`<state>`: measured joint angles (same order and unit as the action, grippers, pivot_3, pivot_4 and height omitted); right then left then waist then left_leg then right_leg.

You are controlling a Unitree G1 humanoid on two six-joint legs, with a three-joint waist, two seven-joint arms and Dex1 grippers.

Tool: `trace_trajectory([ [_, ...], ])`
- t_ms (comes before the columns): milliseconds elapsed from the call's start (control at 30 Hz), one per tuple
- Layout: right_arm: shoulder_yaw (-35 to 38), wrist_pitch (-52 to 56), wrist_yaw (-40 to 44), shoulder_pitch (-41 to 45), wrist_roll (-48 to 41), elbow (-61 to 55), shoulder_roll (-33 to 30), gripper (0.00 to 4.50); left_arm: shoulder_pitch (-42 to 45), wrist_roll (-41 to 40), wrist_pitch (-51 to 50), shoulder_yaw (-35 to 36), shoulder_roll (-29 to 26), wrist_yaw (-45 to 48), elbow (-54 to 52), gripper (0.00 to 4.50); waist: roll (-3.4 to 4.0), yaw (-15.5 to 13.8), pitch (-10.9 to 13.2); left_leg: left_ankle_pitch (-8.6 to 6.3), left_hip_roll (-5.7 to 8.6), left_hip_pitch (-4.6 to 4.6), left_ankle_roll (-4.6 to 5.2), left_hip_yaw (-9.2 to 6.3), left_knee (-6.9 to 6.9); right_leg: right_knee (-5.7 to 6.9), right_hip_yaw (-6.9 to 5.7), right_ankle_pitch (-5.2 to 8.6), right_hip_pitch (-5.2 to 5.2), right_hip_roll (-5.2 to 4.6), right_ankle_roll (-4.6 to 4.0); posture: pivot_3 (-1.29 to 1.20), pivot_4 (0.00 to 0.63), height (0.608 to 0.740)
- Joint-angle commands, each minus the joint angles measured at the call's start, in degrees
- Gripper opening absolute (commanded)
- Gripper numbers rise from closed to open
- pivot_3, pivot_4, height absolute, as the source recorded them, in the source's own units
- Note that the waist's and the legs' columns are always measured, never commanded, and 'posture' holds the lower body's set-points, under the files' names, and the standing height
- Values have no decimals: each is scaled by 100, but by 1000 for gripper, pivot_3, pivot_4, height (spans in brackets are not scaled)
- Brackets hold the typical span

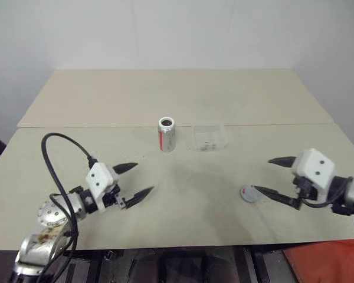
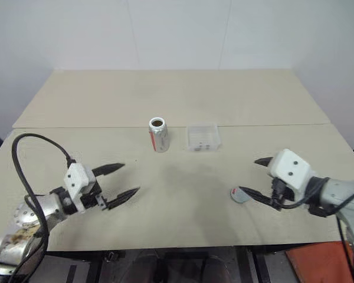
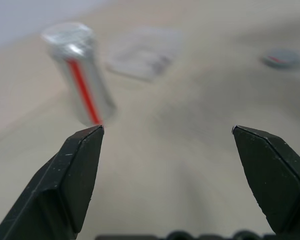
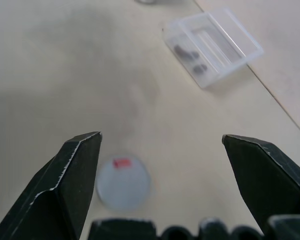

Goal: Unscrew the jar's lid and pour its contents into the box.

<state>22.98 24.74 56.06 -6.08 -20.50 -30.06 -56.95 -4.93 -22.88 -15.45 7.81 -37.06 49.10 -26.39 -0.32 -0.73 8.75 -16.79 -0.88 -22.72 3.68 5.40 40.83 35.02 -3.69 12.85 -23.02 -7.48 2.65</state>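
Observation:
The jar [image 1: 166, 134], a silvery can with a red stripe, stands upright near the table's middle with its top uncovered. Just to its right lies the clear box [image 1: 223, 140], and a few dark contents [image 4: 189, 56] lie inside it. The grey lid [image 1: 248, 194] with its red mark lies flat on the table at the near right. My right gripper [image 1: 262, 174] is open and empty, with its lower fingertip beside the lid. Toward the near left, my left gripper [image 1: 143, 178] is also open and empty, well short of the jar and pointing toward it.
Two beige tabletops meet at a seam [image 1: 106, 125] just behind the jar and box. A black cable [image 1: 53, 141] loops above my left arm. Something orange [image 1: 324, 259] lies below the table's front edge at the right.

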Motion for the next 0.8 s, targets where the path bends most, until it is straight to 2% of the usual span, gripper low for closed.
trace_trajectory([
  [33,445,-542,176,-133,208,95,-106,4500,-59,-294,-9,67,-120,222,-293,4464,0,-1,0,0,0,4,0,1,0,1,2,0,3,0,0,0,150,740],
  [167,504,-319,-351,-218,687,47,-22,4500,-65,-405,241,-217,-109,746,84,4464,3,3,-2,-3,1,30,3,6,0,2,13,-1,29,-1,0,0,150,740],
  [300,900,-349,-71,-611,636,-162,-46,4500,-102,-105,190,-412,76,283,-158,4464,3,-13,-2,-3,1,37,2,6,-6,-2,13,0,35,-1,-2,0,150,740],
  [400,821,-210,-414,-427,720,-160,20,4500,-286,-235,496,-332,172,424,-132,4464,3,20,-2,-4,-1,40,4,7,-5,-5,15,0,42,-2,-2,0,150,740],
  [500,810,-253,-729,-212,724,-139,224,4500,-374,75,812,-416,152,375,-50,4464,5,34,-3,-6,-4,50,4,13,-6,-2,24,0,42,-2,-3,0,150,740],
  [667,710,-293,-459,-294,580,-90,193,4500,-410,69,968,-313,203,269,-89,4464,7,-19,-4,-11,-2,46,13,11,-6,-3,22,0,41,-6,-4,0,150,740],
  [800,431,-401,-429,-195,717,-60,153,4500,-472,-321,1073,-123,263,360,-146,4464,7,2,-4,-13,-3,44,16,12,-6,-6,23,0,40,-6,-3,0,150,740],
])
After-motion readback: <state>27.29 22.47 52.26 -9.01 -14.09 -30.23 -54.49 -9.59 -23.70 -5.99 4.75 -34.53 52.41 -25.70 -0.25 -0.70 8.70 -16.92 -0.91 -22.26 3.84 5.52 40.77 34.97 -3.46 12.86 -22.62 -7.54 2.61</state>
